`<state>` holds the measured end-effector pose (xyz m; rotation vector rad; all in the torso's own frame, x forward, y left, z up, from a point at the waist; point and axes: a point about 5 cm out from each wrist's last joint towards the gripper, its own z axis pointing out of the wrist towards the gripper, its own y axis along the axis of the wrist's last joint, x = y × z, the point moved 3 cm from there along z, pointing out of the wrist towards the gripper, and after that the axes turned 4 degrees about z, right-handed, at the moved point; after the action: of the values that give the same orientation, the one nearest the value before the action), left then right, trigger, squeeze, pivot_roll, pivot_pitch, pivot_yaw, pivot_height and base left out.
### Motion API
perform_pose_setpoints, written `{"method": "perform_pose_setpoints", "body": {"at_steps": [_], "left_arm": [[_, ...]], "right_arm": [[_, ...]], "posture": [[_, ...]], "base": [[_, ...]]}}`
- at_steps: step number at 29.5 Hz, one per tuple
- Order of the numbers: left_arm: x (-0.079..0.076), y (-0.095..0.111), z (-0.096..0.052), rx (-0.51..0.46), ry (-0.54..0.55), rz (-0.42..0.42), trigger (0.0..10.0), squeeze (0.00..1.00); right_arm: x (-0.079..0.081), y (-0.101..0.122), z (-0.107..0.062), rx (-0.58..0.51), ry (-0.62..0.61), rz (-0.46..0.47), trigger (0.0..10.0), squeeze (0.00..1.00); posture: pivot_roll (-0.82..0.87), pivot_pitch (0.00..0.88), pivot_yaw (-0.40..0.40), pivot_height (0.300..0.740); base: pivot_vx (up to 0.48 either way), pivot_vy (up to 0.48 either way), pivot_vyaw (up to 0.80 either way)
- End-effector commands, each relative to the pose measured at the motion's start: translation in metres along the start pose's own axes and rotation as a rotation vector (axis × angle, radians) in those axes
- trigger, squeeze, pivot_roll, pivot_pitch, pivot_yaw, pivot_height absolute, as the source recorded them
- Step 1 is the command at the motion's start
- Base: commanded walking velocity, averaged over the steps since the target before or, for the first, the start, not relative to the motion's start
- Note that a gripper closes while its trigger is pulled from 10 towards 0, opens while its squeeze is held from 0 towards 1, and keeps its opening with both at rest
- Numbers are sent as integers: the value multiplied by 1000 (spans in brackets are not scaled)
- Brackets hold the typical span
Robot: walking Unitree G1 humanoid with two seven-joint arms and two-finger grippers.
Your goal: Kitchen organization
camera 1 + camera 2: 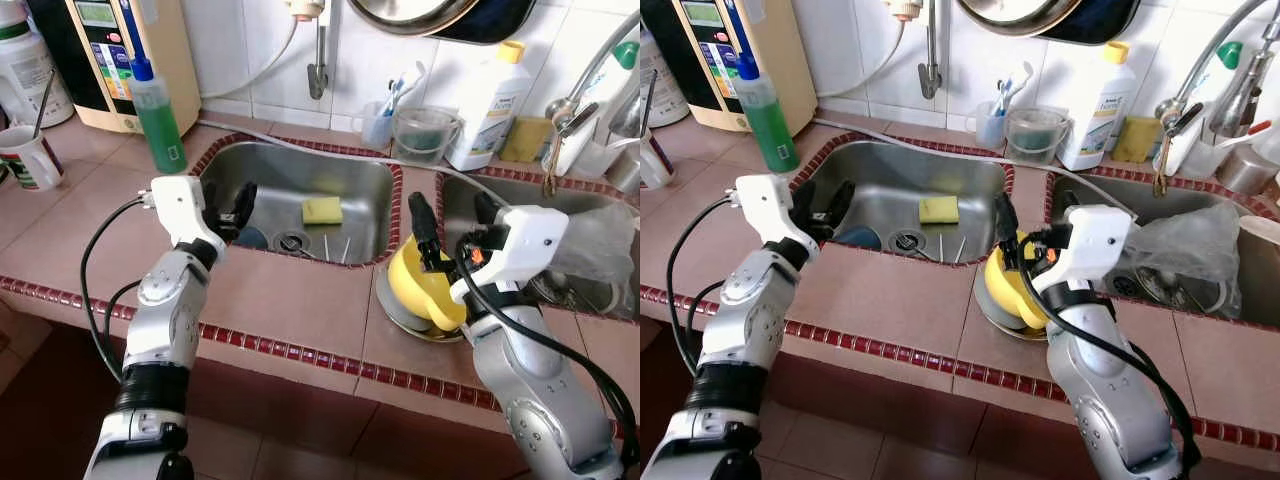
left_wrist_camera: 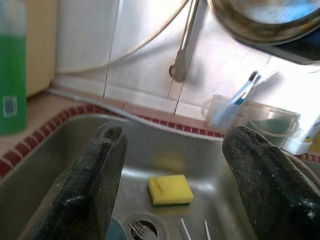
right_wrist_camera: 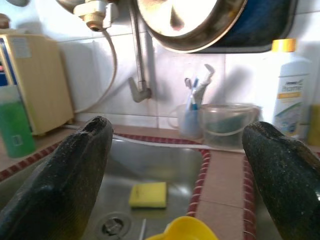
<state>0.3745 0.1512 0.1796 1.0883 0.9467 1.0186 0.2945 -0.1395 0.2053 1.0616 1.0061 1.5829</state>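
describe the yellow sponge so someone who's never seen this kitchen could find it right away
Start at the tiled counter with two steel sinks and take the left sink, the one ringed by dark red tiles. On its floor, just behind the round drain, lies the yellow sponge. It is the flat, rectangular yellow thing inside the basin, unlike the rounded yellow bowl that sits up on the counter between the sinks.
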Motion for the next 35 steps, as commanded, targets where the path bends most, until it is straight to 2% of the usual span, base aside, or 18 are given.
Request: {"method": "perform_pose_setpoints", "body": {"at_steps": [1, 8, 14, 19, 23, 25, 29, 35], "left_arm": [[-13, 6, -6, -26, -57, 76, 10000, 0], [-16, -1, -22, 4, -51, 131, 10000, 0], [-24, 4, -31, 0, -55, 124, 10000, 0], [-24, 5, -30, 23, -56, 148, 10000, 0], [-30, 4, -31, 102, -97, 124, 10000, 0], [-38, 8, -34, 106, -139, 149, 10000, 0], [-39, 10, -36, 101, -141, 151, 10000, 0], [-48, 10, -39, 134, -161, 134, 10000, 0]], "right_arm": [[-8, -9, -4, 9, -36, -35, 10000, 0], [-16, -23, -12, 21, -96, -67, 10000, 0], [-18, -28, -15, 25, -119, -74, 10000, 0], [-14, -29, -8, 20, -121, -57, 10000, 0], [-12, -28, -5, 20, -123, -67, 10000, 0], [-13, -33, -4, 56, -138, -76, 10000, 0], [-10, -41, -1, 124, -133, -110, 10000, 0], [5, -35, 20, 124, -109, -94, 10000, 0]], "posture": [[2, 0, 10, 740], [7, 0, 10, 740], [16, 0, 11, 740], [28, 0, 11, 740], [33, 0, 13, 740], [40, 0, 10, 740], [42, 0, 9, 740], [49, 0, 1, 740]], "base": [[0, 0, 0], [0, 0, 0], [0, 0, 0], [0, 0, 0], [0, 0, 0], [0, 0, 0], [0, 0, 0], [0, 0, 0]]}}
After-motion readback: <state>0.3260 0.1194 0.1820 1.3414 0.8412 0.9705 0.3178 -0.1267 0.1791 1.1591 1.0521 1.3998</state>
